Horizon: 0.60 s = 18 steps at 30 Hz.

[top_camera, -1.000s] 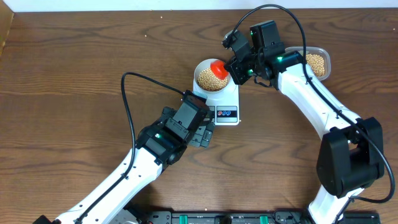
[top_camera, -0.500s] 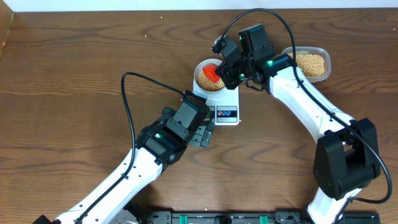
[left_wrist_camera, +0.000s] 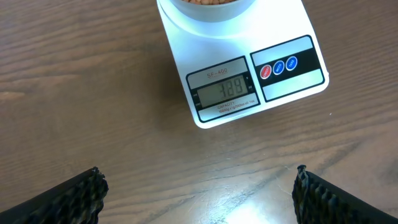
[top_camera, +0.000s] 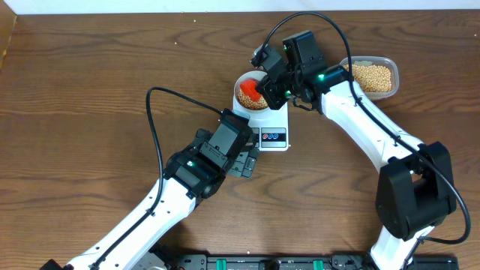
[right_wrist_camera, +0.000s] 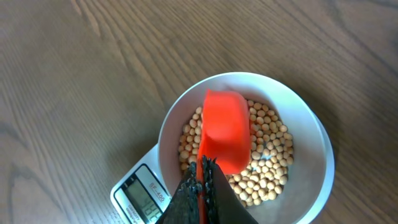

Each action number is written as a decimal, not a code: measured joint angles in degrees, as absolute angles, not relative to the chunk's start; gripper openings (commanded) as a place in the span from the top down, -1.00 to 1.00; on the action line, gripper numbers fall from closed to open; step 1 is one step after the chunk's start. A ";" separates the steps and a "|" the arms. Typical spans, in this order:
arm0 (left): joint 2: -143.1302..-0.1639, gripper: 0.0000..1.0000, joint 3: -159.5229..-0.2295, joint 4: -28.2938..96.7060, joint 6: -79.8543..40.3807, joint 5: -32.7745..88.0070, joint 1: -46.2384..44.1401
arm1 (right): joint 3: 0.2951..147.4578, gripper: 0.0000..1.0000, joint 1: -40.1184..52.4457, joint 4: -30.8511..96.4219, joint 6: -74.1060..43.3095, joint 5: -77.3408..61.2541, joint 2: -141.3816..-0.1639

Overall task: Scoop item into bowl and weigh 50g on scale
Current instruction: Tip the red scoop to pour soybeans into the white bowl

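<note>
Now | right gripper (right_wrist_camera: 202,179) is pinching the orange scoop (right_wrist_camera: 227,130) above soybeans (right_wrist_camera: 267,180) inside bowl (right_wrist_camera: 314,146) | bowl is sitting on scale (left_wrist_camera: 242,81), far end | label reading SF-400, digits blurred | left gripper (left_wrist_camera: 199,190) is hovering wide open, near side

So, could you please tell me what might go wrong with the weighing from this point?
1. The right gripper holds the orange scoop tipped over, low above the beans in the bowl; if it presses on them, the scale may read high.
2. The bowl already holds a lot, so another scoop might overshoot.
3. The display looks blurred in the left wrist view, so a check there could misread.
</note>
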State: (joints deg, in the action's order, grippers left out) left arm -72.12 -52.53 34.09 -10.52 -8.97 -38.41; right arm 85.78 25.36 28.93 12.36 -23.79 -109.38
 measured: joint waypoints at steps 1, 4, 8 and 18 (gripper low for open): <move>-72.12 -0.96 -52.53 34.09 -10.52 -8.97 -38.41 | 85.78 0.98 25.36 28.93 12.29 -24.01 -109.43; -72.12 -0.96 -52.53 34.09 -10.52 -8.95 -38.41 | 85.78 0.98 25.36 28.99 11.79 -24.84 -109.56; -72.12 -0.96 -52.53 34.09 -10.52 -8.97 -38.41 | 85.78 0.98 25.36 29.74 10.79 -26.24 -109.75; -72.12 -0.96 -52.53 34.09 -10.52 -8.95 -38.41 | 85.78 0.98 23.68 30.26 7.49 -29.76 -110.10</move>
State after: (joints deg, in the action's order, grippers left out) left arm -72.12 -52.53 34.09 -10.52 -8.95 -38.41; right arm 85.78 23.68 30.26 7.49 -29.76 -110.10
